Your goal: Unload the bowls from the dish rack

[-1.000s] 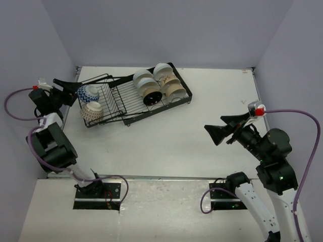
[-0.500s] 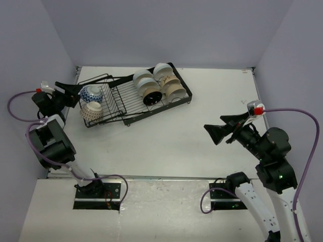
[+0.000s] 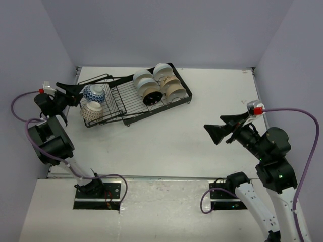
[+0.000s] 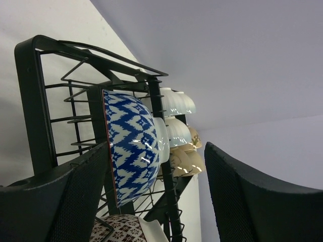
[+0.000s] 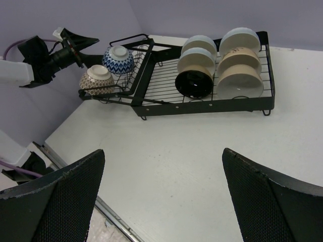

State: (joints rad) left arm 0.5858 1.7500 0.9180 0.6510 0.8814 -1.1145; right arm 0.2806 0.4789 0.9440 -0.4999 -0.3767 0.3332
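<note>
The blue-and-white bowl (image 4: 132,146) sat upside down in the basket end of the dish rack (image 4: 30,101), and the other bowls (image 3: 156,85) were all racked too. Your left tool (image 4: 157,166) had shifted and narrowed slightly around it, yet its fingers stood spread, one beside the rim and the other apart. So nothing was unloaded yet. Your right tool (image 3: 211,134) hung wide open above the counter (image 3: 166,146).
</note>
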